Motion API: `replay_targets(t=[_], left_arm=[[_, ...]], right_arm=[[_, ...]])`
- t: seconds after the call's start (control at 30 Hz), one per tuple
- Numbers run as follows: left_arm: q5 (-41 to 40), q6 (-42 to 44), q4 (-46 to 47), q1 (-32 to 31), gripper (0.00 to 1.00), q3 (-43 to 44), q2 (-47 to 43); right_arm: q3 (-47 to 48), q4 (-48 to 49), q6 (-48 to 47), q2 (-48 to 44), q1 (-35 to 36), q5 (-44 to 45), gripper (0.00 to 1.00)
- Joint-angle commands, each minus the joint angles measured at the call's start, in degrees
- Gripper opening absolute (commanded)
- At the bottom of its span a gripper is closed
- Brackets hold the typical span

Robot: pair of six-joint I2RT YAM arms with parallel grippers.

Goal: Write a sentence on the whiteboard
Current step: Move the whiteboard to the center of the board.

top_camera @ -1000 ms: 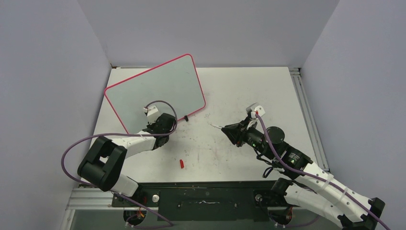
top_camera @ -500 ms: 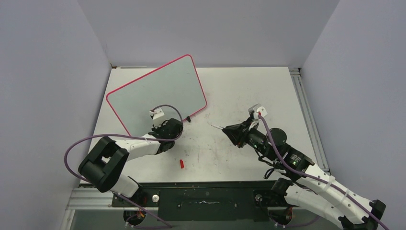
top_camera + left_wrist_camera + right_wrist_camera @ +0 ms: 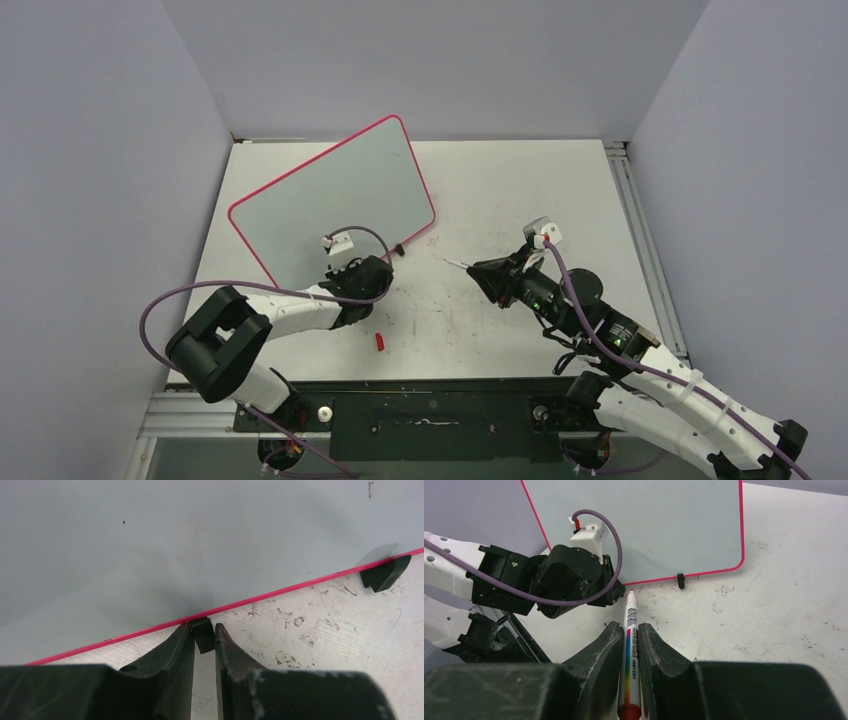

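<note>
The whiteboard [image 3: 330, 190] stands at the table's back left, pale grey with a red-pink rim and nothing written on it. My left gripper [image 3: 358, 272] sits at its near edge. In the left wrist view the left gripper [image 3: 203, 630] is shut on a small black clip foot [image 3: 202, 636] on the rim of the whiteboard [image 3: 200, 545]. A second clip foot [image 3: 385, 572] sits further right along that edge. My right gripper [image 3: 628, 626] is shut on a white marker [image 3: 630, 630] with a rainbow stripe. The marker's uncapped tip points at the whiteboard's [image 3: 644, 525] near edge and stops short of it.
A small red cap [image 3: 380, 341] lies on the stained white table [image 3: 520, 190] near the front, between the two arms. Grey walls close in the left, back and right. A metal rail [image 3: 640, 230] runs along the table's right side.
My left gripper has moved right along the table, and the whiteboard has slid right with it. The right gripper and marker have drifted slightly right and down in the view.
</note>
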Motion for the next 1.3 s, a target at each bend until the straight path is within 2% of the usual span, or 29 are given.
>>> replay_targets(t=[0.0, 0.3, 0.67, 1.27], left_arm=[[1.46, -1.3, 1.94, -2.98, 0.0, -1.37, -1.52], [0.78, -2.61, 0.05, -4.46, 0.0, -5.59, -5.67], [5.45, 5.11, 9.49, -5.01, 0.0, -12.19, -11.98], [8.3, 8.14, 15.03, -9.11, 0.0, -7.95, -4.25]], right_arm=[[-0.07, 1.41, 0.69, -0.9, 0.04, 1.24, 0.06], [-0.55, 1.74, 1.14, -0.43, 0.01, 1.41, 0.06], [-1.6, 2.94, 1.91, 0.35, 0.17, 1.51, 0.06], [-2.0, 2.18, 2.04, 0.0, 0.46, 2.69, 0.06]])
